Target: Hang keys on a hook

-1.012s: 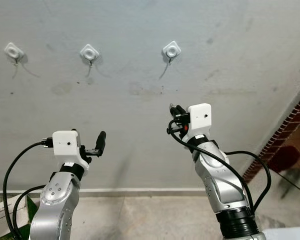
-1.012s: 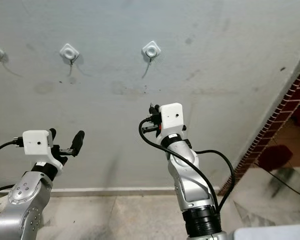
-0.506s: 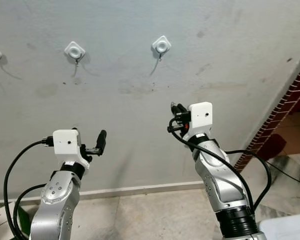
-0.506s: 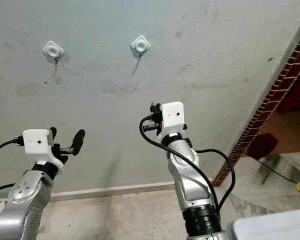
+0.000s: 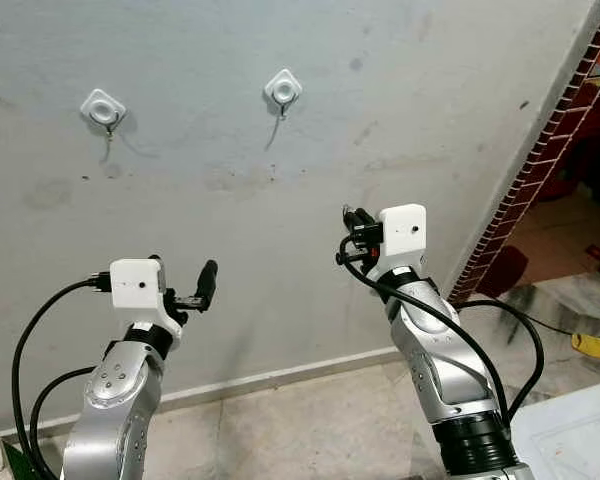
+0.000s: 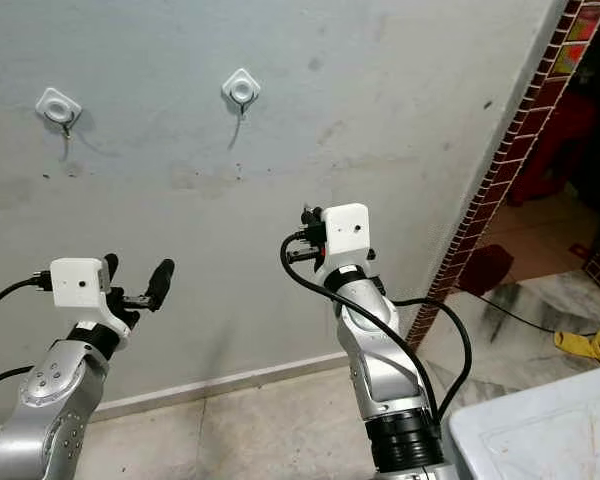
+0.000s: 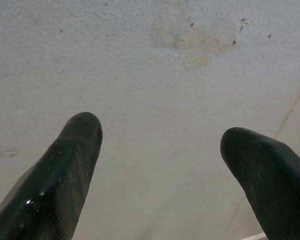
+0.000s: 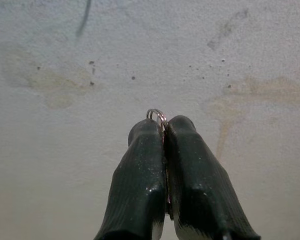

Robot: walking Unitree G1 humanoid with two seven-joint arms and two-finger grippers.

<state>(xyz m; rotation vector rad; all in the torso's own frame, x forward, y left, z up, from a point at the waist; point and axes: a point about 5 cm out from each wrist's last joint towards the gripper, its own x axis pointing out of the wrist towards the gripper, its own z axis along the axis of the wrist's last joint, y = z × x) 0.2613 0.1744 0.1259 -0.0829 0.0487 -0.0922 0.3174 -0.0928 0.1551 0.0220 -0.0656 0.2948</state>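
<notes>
Both arms are raised toward a stained grey wall (image 5: 400,110). The right gripper (image 8: 163,131) has its 2 black fingers (image 8: 140,170) pressed tight together, and a thin metal key ring (image 8: 157,114) pokes out just past their tips, pinched between them; the keys themselves cannot be made out. From the head views this right gripper (image 5: 352,222) sits in front of its white wrist camera block (image 5: 400,232), pointing at the wall.

Above that gripper and off toward the robot's left, 2 white hooks are fixed to the wall: the nearer hook (image 5: 283,87) well above the pinched ring, the farther hook (image 5: 102,107) further left again. Each has a small wire-like prong hanging from it.

The left gripper (image 7: 160,150) stands wide open with nothing between its fingers (image 7: 72,160), facing bare wall. In the head view the left gripper (image 5: 185,287) is held lower than the right one.

Off beyond the right gripper, on the robot's right, a red brick edge (image 5: 540,170) runs down to the floor (image 5: 300,420), where a yellow cloth (image 5: 595,346) lies.
</notes>
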